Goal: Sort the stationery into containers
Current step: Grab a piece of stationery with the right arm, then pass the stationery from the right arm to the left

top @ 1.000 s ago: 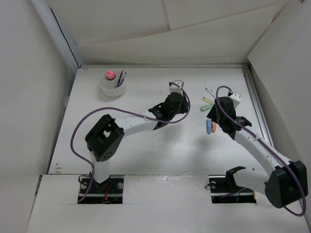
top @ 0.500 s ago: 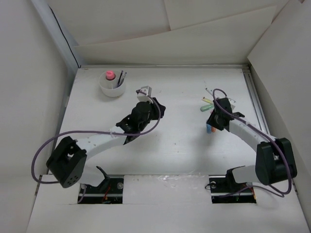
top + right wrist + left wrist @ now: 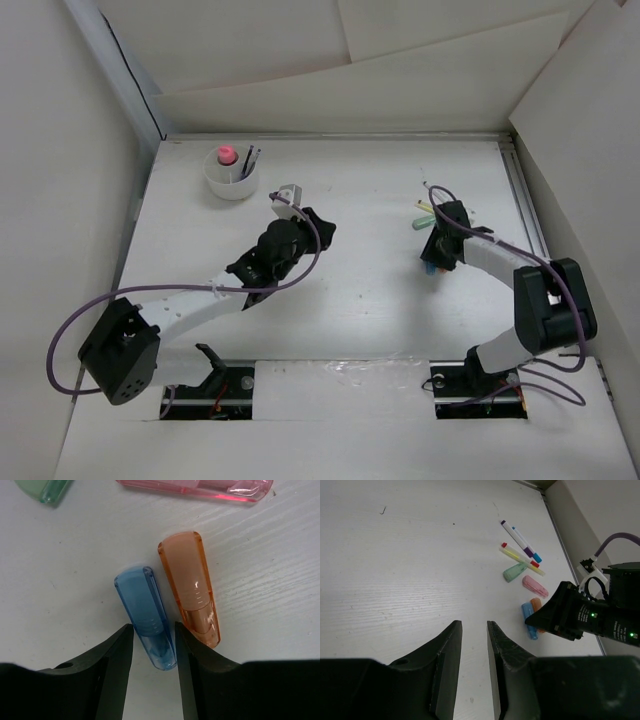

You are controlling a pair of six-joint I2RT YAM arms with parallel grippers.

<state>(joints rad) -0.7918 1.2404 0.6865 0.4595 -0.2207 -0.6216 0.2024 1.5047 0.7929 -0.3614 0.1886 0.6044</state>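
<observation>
The white divided cup (image 3: 232, 181) stands at the far left and holds a tube with a pink cap (image 3: 227, 154) and dark pens. My left gripper (image 3: 318, 228) hovers mid-table, slightly open and empty (image 3: 474, 625). Loose stationery lies at the right: thin pens (image 3: 519, 536), a green piece (image 3: 514, 572), a pink piece (image 3: 535, 586), an orange piece (image 3: 191, 587) and a blue piece (image 3: 146, 615). My right gripper (image 3: 154, 630) is down at the table, its jaws open on either side of the blue piece's near end. The orange piece lies just beside the right finger.
White walls enclose the table on the left, back and right. A metal rail (image 3: 528, 215) runs along the right edge close to the stationery. My right gripper body (image 3: 570, 615) covers part of the orange and blue pieces in the left wrist view.
The left arm swung from the table's middle back toward the left. The right gripper moved in over the blue piece and now straddles it.
</observation>
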